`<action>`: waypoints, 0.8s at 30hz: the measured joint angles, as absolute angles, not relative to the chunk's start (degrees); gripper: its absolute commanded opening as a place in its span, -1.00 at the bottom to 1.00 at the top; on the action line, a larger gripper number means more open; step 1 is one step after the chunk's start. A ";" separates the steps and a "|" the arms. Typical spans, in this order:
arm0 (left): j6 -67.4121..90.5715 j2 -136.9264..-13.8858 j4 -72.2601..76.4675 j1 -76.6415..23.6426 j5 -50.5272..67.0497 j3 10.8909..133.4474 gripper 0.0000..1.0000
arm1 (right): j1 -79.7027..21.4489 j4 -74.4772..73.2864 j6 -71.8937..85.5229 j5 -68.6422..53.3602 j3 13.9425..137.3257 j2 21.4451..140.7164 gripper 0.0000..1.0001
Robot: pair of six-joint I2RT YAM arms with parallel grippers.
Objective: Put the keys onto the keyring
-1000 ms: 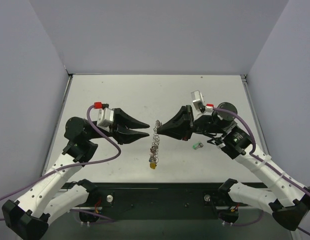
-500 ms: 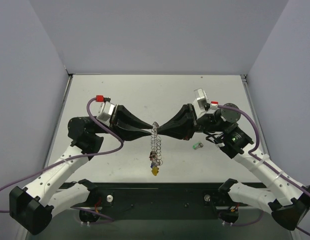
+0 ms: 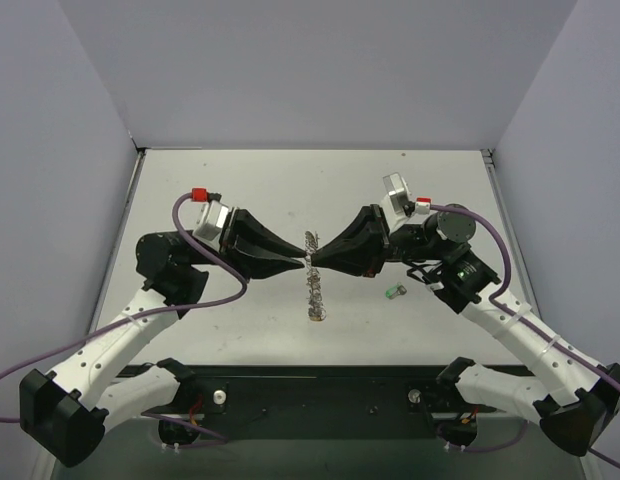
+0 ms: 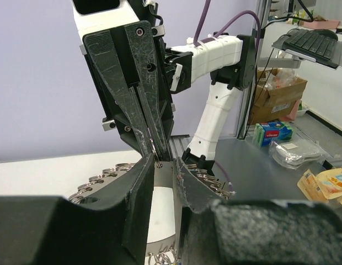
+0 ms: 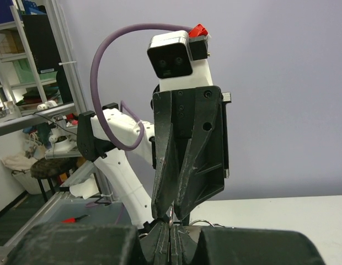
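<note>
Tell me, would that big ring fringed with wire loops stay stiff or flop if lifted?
Probably stiff: the keyring, pinched at one spot by the right gripper, shows as a straight line from above. Its small loops likely dangle loosely. Thin wire, so seemingly light and apt to swing.

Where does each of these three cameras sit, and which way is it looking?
Top external: above, behind the arms, looking down at the table; left gripper and right gripper meet at the keyring.
Left wrist: on that wrist, looking past its own fingers at the right gripper.
Right wrist: mirrored, past its shut fingers at the left gripper.
Shared: all three show both grippers.
</note>
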State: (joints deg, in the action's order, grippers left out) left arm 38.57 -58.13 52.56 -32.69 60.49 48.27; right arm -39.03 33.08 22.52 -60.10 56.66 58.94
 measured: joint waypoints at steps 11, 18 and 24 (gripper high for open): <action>32.62 -58.19 44.93 -32.97 59.48 49.12 -0.40 | -38.63 34.20 23.90 -60.95 56.66 59.94 -1.00; 30.30 -58.19 41.95 -33.08 58.46 50.02 -0.45 | -38.50 34.52 24.03 -61.10 56.66 60.07 -1.00; 29.28 -58.19 40.14 -33.04 58.26 50.70 -0.47 | -37.95 35.59 24.69 -61.82 56.66 60.77 -1.00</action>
